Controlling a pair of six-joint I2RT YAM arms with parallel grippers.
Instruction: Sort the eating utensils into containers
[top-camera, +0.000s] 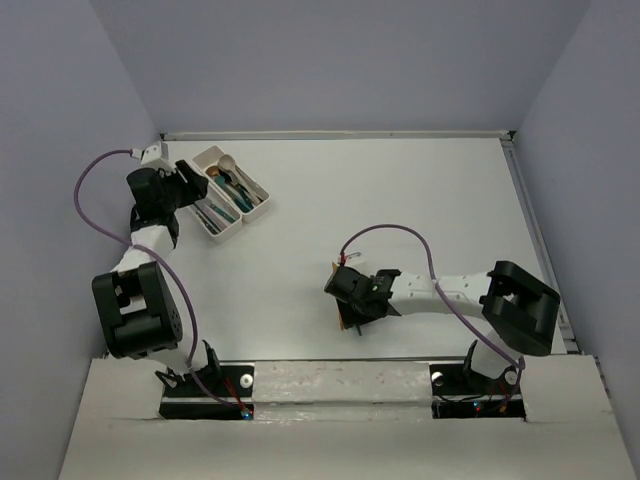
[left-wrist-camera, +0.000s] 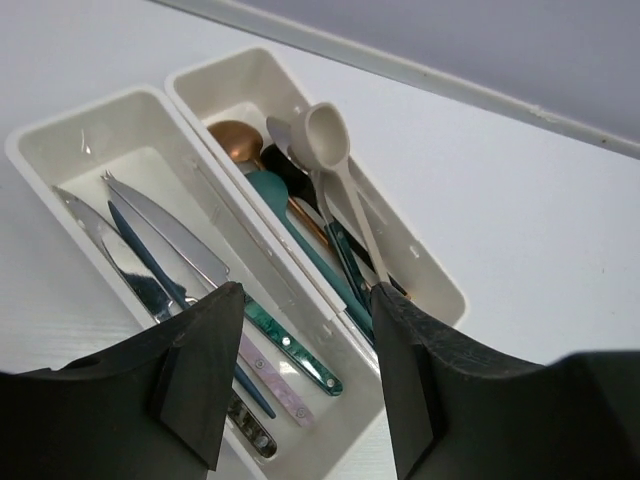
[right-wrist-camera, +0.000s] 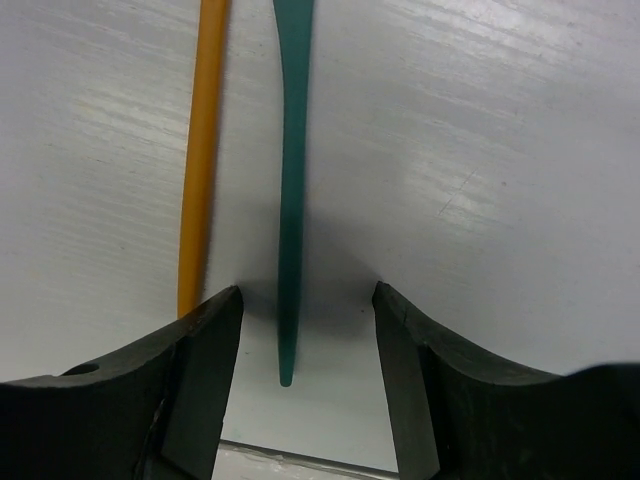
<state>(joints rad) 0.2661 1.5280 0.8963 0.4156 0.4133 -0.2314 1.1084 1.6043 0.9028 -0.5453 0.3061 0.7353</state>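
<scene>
Left gripper: I see my left gripper (left-wrist-camera: 306, 300) at the far left of the table (top-camera: 420, 200), hanging well above the far-left end of the two joined white trays. Its jaws stand well apart and hold nothing.
Knife tray: the knife tray (left-wrist-camera: 80, 135) is the near-left one of the pair. Several knives (left-wrist-camera: 165, 235) lie lengthwise in it, silver blades pointing away from my wrist camera, with a green marbled handle (left-wrist-camera: 290, 350) and a pale pink one beside it at the near end.
Spoon tray: the spoon tray (left-wrist-camera: 255, 75) touches the knife tray along one long wall. It holds a cream spoon (left-wrist-camera: 335, 160) lying on top, a copper spoon (left-wrist-camera: 235, 140) and darker teal and black pieces under them.
Right gripper: my right gripper (right-wrist-camera: 307, 300) is low over the table near its middle, well apart from the trays. Its jaws are open around the tip of a teal handle (right-wrist-camera: 292, 180), with a gap on each side, so nothing is gripped.
Loose utensils: an orange handle (right-wrist-camera: 200, 150) lies flat just left of the teal handle, nearly parallel to it and not touching. I cannot tell whether they are knives or spoons.
</scene>
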